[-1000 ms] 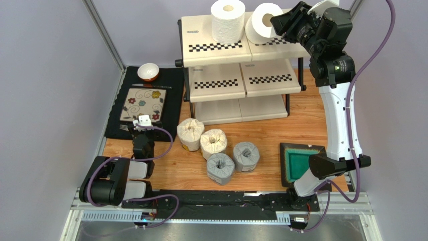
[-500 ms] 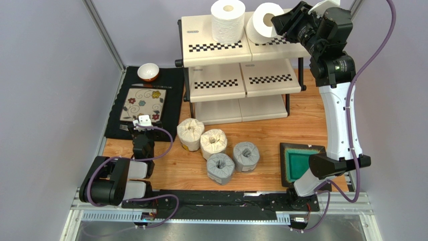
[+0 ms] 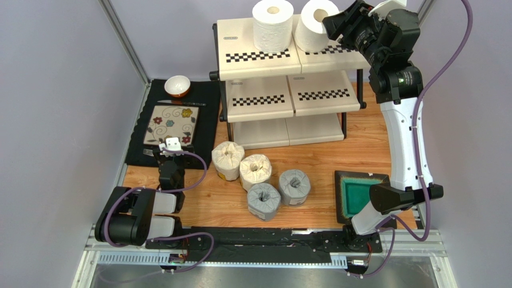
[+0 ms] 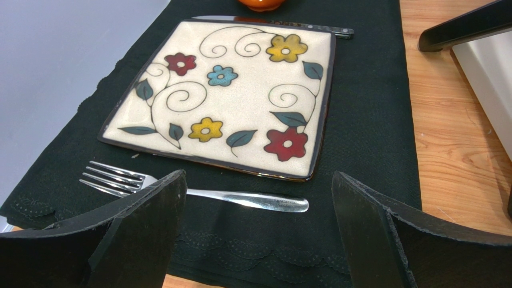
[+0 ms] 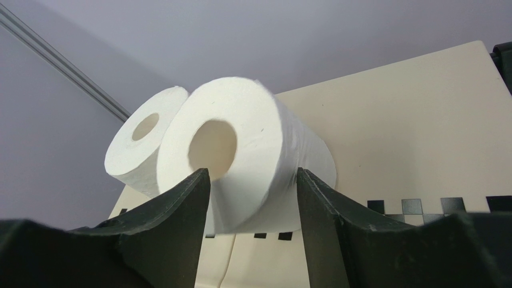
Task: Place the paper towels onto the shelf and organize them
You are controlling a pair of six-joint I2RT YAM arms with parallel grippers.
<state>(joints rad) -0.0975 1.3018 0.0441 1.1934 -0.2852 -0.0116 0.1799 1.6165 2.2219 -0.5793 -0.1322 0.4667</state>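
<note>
paper towels, two atop shelf

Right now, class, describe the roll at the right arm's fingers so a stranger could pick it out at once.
Find the shelf at the back; two white rolls stand on its top tier. It is the right-hand roll, flanked by the right arm's fingers. The left roll has nothing around it.

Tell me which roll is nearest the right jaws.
The right-hand white roll on the shelf top, flanked by the jaws. The other white roll stands left of it; the four wrapped rolls are on the table.
</note>
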